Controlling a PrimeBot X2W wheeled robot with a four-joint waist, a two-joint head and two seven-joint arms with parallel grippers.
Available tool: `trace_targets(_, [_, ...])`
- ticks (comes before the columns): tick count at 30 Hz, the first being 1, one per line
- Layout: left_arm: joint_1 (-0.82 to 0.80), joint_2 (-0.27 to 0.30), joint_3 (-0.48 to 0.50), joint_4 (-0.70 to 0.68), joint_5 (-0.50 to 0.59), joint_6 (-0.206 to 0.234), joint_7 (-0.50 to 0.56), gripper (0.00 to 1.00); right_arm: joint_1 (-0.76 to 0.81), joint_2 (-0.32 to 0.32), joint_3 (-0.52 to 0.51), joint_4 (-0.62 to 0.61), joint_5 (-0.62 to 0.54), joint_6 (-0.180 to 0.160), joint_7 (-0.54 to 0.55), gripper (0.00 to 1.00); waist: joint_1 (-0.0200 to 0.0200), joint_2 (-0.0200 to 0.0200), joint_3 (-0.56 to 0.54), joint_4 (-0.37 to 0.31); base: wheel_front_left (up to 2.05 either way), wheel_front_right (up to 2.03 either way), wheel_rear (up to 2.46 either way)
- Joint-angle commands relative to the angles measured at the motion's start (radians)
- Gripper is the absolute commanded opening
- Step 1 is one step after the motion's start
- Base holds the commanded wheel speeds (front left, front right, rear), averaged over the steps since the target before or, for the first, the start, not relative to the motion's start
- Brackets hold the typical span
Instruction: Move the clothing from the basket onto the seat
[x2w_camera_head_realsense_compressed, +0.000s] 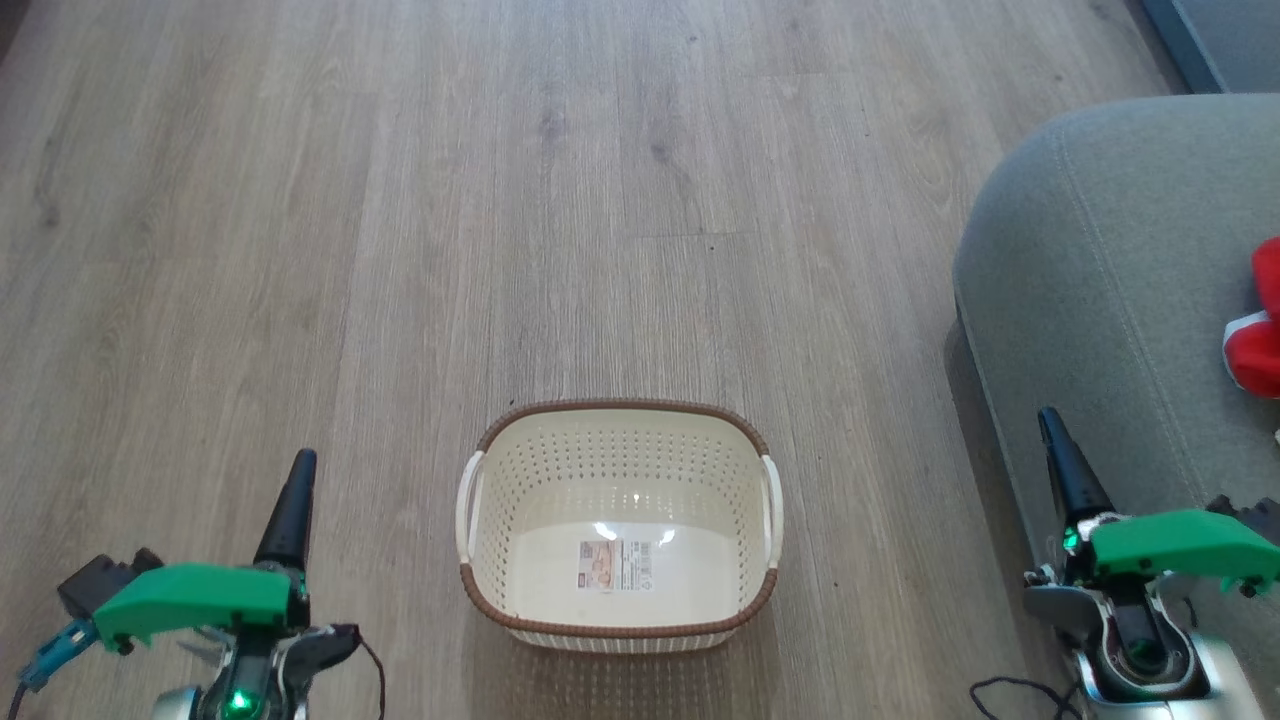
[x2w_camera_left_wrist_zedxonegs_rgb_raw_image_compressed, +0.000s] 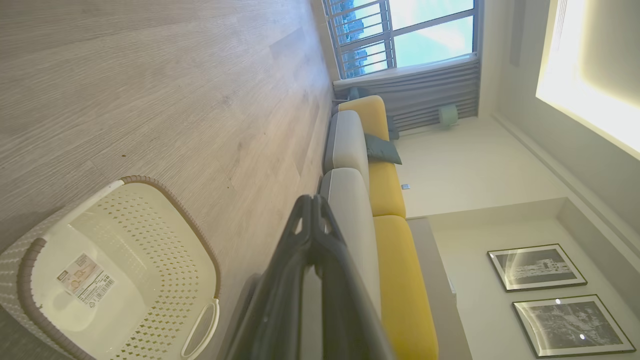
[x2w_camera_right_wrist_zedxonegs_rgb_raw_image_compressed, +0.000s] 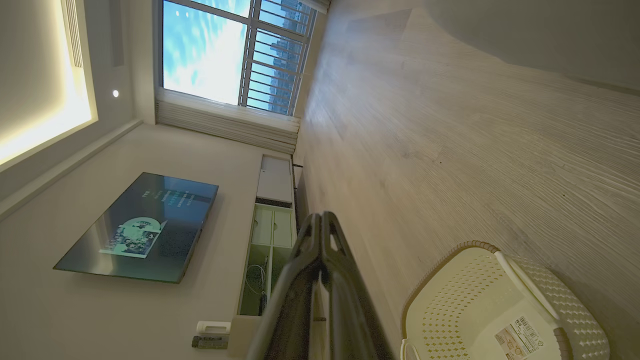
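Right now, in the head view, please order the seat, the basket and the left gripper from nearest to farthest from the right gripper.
From the right gripper:
1. seat, right beside it.
2. basket, in the middle.
3. left gripper, far left.

It was a home living room: a pale wood-plank floor (x2w_camera_head_realsense_compressed: 500, 200), a long grey-and-yellow sofa (x2w_camera_left_wrist_zedxonegs_rgb_raw_image_compressed: 345, 140) below framed pictures (x2w_camera_left_wrist_zedxonegs_rgb_raw_image_compressed: 535, 267), a wall-mounted television (x2w_camera_right_wrist_zedxonegs_rgb_raw_image_compressed: 137, 227) above a low cabinet (x2w_camera_right_wrist_zedxonegs_rgb_raw_image_compressed: 272, 210), a tall railed window (x2w_camera_right_wrist_zedxonegs_rgb_raw_image_compressed: 225, 55), and a laundry basket (x2w_camera_head_realsense_compressed: 620, 520) standing on the floor.
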Motion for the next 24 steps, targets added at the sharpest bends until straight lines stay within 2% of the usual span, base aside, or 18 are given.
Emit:
trace_targets(1, [-0.021, 0.012, 0.027, -0.042, -0.025, -0.001, 0.006, 0.00, -0.013, 0.000, 0.011, -0.044, 0.026, 0.000, 0.008, 0.00, 0.0000, 0.0000, 0.000, 0.000, 0.00, 0.00, 0.00])
trace_targets(20, [-0.011, 0.013, 0.032, -0.083, -0.240, -0.002, 0.060, 0.00, 0.013, 0.002, -0.012, -0.094, 0.245, 0.000, 0.063, 0.00, 0.0000, 0.0000, -0.013, 0.003, 0.00, 0.00, 0.00])
trace_targets(24, [-0.011, 0.013, 0.032, -0.084, -0.246, -0.002, 0.062, 0.00, 0.014, 0.002, -0.013, -0.095, 0.251, 0.000, 0.064, 0.00, 0.0000, 0.0000, -0.013, 0.003, 0.00, 0.00, 0.00])
